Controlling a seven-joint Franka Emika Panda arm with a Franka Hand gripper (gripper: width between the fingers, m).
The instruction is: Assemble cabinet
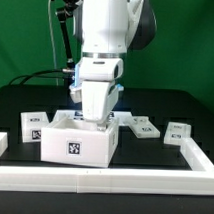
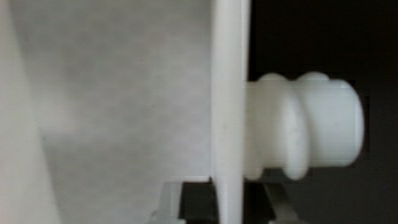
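Assembly seems to be at the step of taking hold of the white plastic box-shaped cabinet [image 1: 79, 144], which sits on the black table [image 1: 25, 97] just behind the long low white border rail [image 1: 112, 180].

The arm's two-finger gripper [image 1: 95, 117] reaches straight down into the cabinet's open top, at its rear wall. In the wrist view a thin white cabinet wall [image 2: 107, 110] runs edge-on, with a ribbed white round knob [image 2: 306, 125] standing out from its far face. Dark fingertips [image 2: 192, 205] show close on either side of that wall, and the claw is pinched onto it.

Three small white tagged blocks lie loose beside the cabinet: one [image 1: 34, 122] on the exterior view's left, two [image 1: 144, 127] [image 1: 179, 133] on its right.

The next move likely calls for a lift or turn of the cabinet.
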